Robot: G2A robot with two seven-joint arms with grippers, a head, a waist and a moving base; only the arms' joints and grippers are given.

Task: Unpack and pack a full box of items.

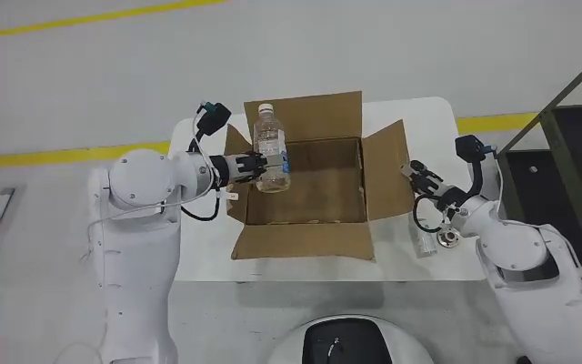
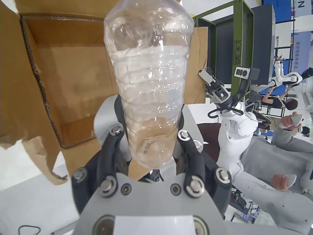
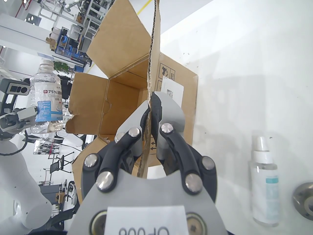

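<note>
— What's closest to the lens?

— The left claw (image 2: 149, 134). Black rubber-sleeved fingers (image 2: 193, 157) on a grey metal plate are closed on the rounded base of a bottle (image 2: 149, 74). The bottle is clear plastic, ribbed around the middle and narrowing at the shoulder.

— How does it sit in the grip?

— The base is between the pads and the neck points away from the wrist. In the right wrist view the bottle (image 3: 46, 99) is held on its side, white cap toward the rear, with a white-and-blue label around its belly.

— And relative to the box?

— It is held above the box (image 1: 309, 196), over its left rear corner in the top view and apart from the cardboard. The box is brown corrugated card, open, with its flaps splayed outward. The left flap's edge is torn ragged.

— The other arm?

— The right claw (image 3: 150, 113) is clamped narrow on the edge of the right-hand flap (image 3: 154, 50). The fluted edge runs straight between its pads.

— Anything beyond?

— On the white bench (image 3: 244, 74), near the box's right side, a small spray bottle (image 3: 265, 179) lies flat. It is translucent, with a white nozzle and a pale teal band. Next to it is a round metal disc (image 3: 304, 199), partly cut off at the edge.
</note>
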